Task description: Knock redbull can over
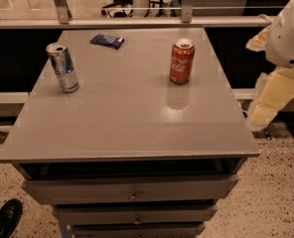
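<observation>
Grey worktop [127,128] atop drawer unit [132,190]; speckled floor [281,192] below. Redbull can [62,67] upright near left edge. Coca-Cola can [181,61] upright, right of centre. Dark blue packet [107,40] at back. Gripper [271,99] hangs beyond right edge, well apart from the 2 cans; fully open.

On the grey desk [127,128], right of centre toward the back: a red Coca-Cola can [181,61], upright, silver top, with its dull reflection on the surface just in front. Near the back edge, left of centre: a flat dark blue packet [107,40], lying askew. Under the top, an open gap, then stacked grey drawers [132,188] with small knobs. Behind the desk, a metal rail [137,22] on two posts. Speckled floor [276,192] all around; at bottom left, the toe of a black shoe [4,218]; off the desk's right edge, above that floor, the gripper [268,100].
</observation>
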`<act>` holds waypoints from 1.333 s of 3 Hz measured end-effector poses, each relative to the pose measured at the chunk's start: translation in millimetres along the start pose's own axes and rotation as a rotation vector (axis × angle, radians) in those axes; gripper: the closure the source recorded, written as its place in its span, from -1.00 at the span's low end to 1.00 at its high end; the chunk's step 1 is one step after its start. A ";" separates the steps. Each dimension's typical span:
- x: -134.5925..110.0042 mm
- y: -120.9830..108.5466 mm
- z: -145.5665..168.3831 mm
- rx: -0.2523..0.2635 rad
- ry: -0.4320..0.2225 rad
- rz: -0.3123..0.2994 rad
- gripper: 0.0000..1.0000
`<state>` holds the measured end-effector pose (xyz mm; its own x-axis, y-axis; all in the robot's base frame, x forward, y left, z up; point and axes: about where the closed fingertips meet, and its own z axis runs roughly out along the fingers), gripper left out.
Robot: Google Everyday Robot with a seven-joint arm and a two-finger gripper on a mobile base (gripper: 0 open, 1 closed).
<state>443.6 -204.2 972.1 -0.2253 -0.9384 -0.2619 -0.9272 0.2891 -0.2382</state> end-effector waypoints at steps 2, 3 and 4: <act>-89.8 1.8 59.5 -0.072 -0.289 0.146 -1.00; -145.0 6.8 77.2 -0.103 -0.408 0.177 -1.00; -203.8 13.5 80.4 -0.103 -0.518 0.172 -1.00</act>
<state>501.1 6.2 947.1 -0.2236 -0.6561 -0.7208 -0.9203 0.3858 -0.0657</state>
